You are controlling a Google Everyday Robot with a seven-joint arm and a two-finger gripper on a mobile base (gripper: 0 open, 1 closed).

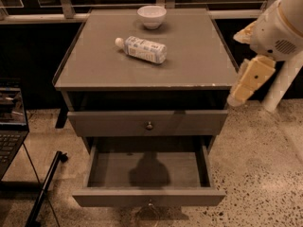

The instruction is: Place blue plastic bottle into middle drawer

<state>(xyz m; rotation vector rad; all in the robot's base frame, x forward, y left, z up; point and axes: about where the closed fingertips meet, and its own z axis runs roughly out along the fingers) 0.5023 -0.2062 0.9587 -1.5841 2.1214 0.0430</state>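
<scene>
The blue plastic bottle (142,49) lay on its side on the cabinet top (199,65), back of the middle and left of centre, with its white cap pointing toward the left rear corner. A white bowl (151,16) stood apart from it, close to the back edge. Below, the upper drawer (109,123) was closed, while the middle drawer (118,197) was pulled well out, its grey floor bare apart from a shadow. The gripper (235,98) hung off the cabinet's right side, near the front right corner and well above the top, angled downward; whether it was open or closed could not be told. It was well apart from the bottle.
</scene>
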